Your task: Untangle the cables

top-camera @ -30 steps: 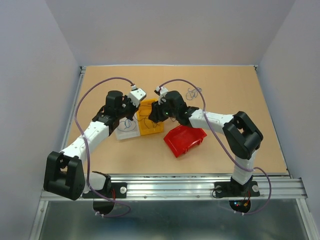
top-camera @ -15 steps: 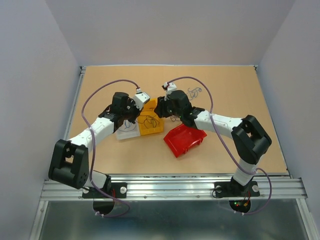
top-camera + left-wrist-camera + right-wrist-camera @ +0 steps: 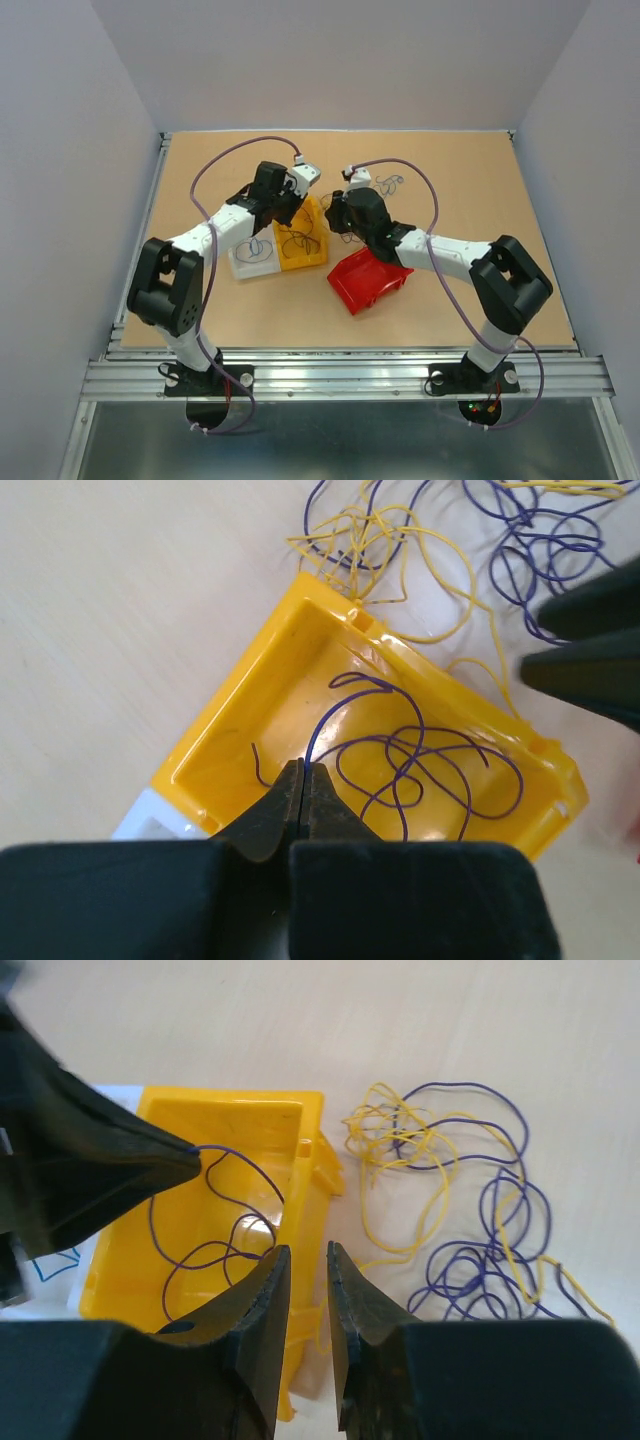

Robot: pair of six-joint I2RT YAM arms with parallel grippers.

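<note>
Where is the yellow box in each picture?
Top view: yellow box in the middle of the table.
Left wrist: yellow box fills the middle, just beyond the jaws.
Right wrist: yellow box at left, beyond the jaws.
Shared landmark: the tangle of yellow and purple cables on the table beside it.

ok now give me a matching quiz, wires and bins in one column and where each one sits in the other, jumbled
Column one
1. thin purple wire pinched by the left gripper
2. thin yellow wire tangle
3. red plastic bin
4. white plastic bin

Column two
A. left of the yellow plastic bin in the top view, side by side with it
B. on the bare wooden table, outside every bin
C. right of the yellow bin in the top view
D. coiled inside the yellow bin

Pairs: 1-D, 2-B, 3-C, 4-A
</note>
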